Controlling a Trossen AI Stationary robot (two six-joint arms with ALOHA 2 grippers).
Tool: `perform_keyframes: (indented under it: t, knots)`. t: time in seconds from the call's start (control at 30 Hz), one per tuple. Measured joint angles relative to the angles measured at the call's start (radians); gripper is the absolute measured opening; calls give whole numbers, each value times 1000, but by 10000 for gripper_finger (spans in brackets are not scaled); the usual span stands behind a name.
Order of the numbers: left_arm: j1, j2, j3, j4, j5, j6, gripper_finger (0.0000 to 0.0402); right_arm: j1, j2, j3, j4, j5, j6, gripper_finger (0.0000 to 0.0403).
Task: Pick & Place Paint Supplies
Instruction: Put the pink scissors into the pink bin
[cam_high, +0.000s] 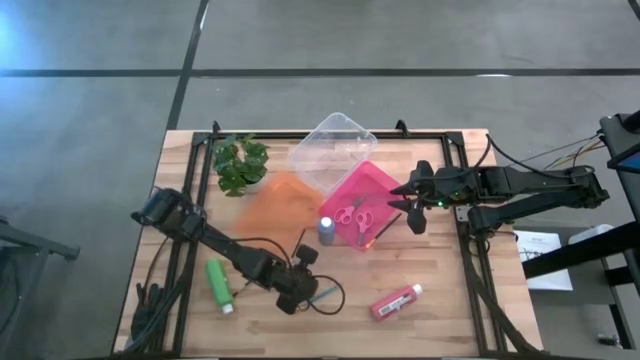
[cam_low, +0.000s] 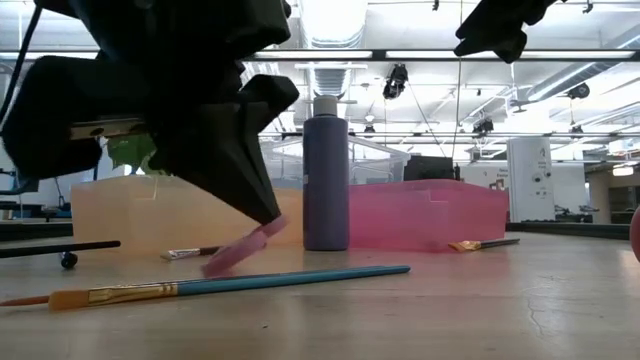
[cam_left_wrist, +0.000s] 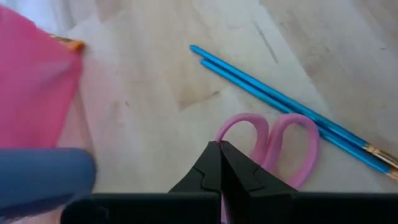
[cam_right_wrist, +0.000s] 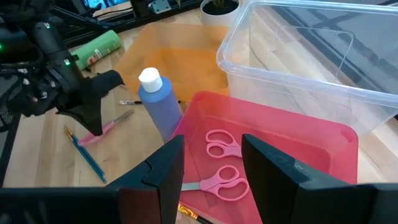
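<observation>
The left hand (cam_left_wrist: 221, 163) pinches pink-handled scissors (cam_left_wrist: 273, 146) low over the counter (cam_left_wrist: 155, 81) beside the blue paintbrush (cam_left_wrist: 280, 102); that thin grip could slip. The right hand (cam_right_wrist: 211, 165) hovers open above the pink tray (cam_right_wrist: 298, 134).

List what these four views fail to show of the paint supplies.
- Left wrist view: the left gripper, shut on the pink scissors, hides their blades.
- Low view: the wall of the pink tray hides its contents.
- Left wrist view: the blue-purple bottle is blurred and cut off by the edge.
- Right wrist view: the open right gripper hides the tray's near end.
</observation>
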Motion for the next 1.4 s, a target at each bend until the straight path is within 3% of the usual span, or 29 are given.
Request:
perform_keyframes:
  t: [0.33, 0.67, 1.03, 1.17, 1.4]
  knots:
    - [-1, -15, 9, 56, -49, -50, 1, 0, 0, 0, 4, -2, 3, 157]
    - [1, -14, 1, 85, -29, -75, 4, 0, 0, -6, 5, -19, -4, 157]
    - [41, -12, 1, 139, 144, -67, 98, 0, 1, -11, 10, -40, 4, 157]
    - [41, -12, 1, 138, 223, 10, 109, 8, 1, -13, 12, -118, 16, 157]
    - [48, 16, 2, 136, 279, 132, 110, 43, 7, -28, 38, -99, 40, 157]
